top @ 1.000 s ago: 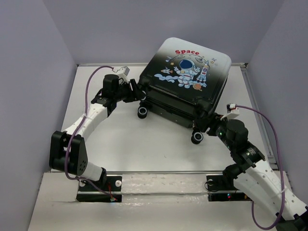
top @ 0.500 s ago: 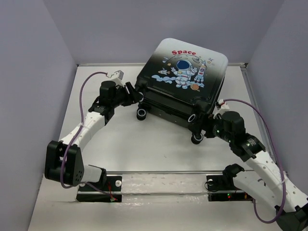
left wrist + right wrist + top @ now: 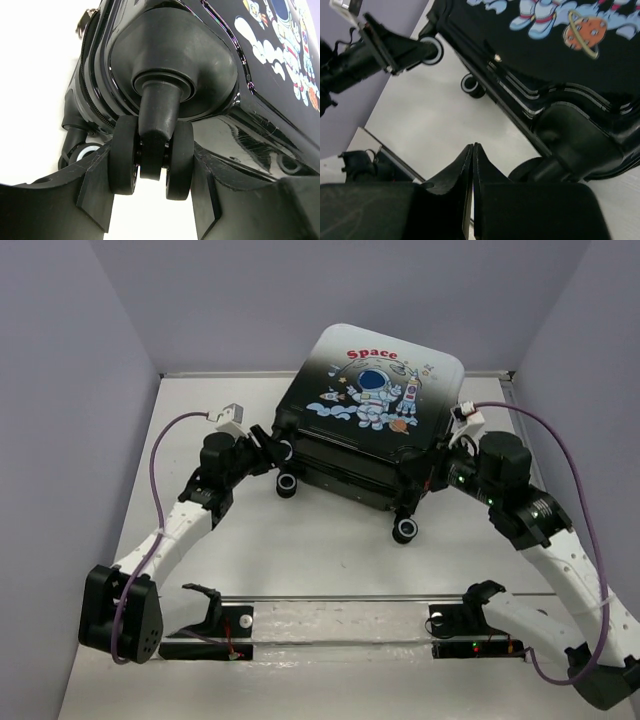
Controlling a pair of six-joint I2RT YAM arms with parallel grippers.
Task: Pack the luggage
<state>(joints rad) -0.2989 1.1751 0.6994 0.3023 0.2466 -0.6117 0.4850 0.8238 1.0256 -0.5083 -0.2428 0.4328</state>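
Closed astronaut-print suitcase (image 3: 375,405) lies flat, printed shell up, at the far middle of the table (image 3: 300,550), turned skew to its edges. The left gripper (image 3: 272,445) is at the case's near-left corner. In the left wrist view its jaws straddle the twin caster wheel (image 3: 150,155), with a finger (image 3: 95,192) against each outer face, so it reads as a pinch on the wheel. The right gripper (image 3: 432,468) sits at the near-right corner, raised to about the height of the shell's top. In the right wrist view its jaws are pressed together on nothing, and I cannot tell whether it touches the case. Judgement: lid is down, so the step in hand is handling the shut case, probably turning or squaring it from the wheel end. The next move calls for the right arm to move up and away from the case while the left keeps hold of the caster. The wheel can swivel, so the hold may slip.
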